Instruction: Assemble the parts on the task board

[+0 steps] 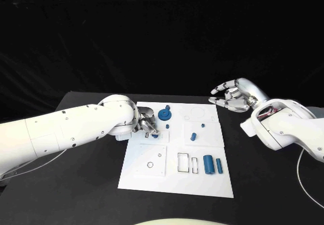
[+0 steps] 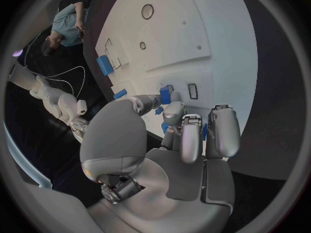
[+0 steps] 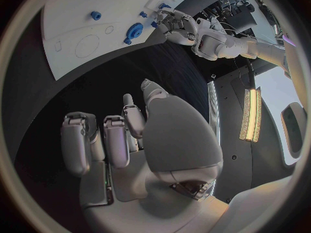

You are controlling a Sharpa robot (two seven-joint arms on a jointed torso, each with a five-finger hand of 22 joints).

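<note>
The white task board (image 1: pixel 145 180) lies in the middle of the table. My left hand (image 1: pixel 146 125) is low over the board's left side and pinches a small blue part (image 2: pixel 165 95) at its fingertips (image 2: pixel 173 112), beside a small rectangular slot (image 2: pixel 192 90). A blue gear-shaped part (image 1: pixel 166 114) sits just right of that hand. Further right on the board are a short blue piece (image 1: pixel 193 137), a blue cylinder (image 1: pixel 209 164) and a thin blue bar (image 1: pixel 219 165). My right hand (image 1: pixel 233 96) hangs raised beyond the board's far right corner, fingers loosely bent and apart, holding nothing.
Outlined recesses (image 1: pixel 183 161) and a small round hole (image 1: pixel 150 164) mark the board's near half. Two tiny blue pegs (image 1: pixel 167 125) (image 1: pixel 202 125) stand near the middle. From the right wrist I see the gear (image 3: pixel 135 31) and my left hand (image 3: pixel 175 26).
</note>
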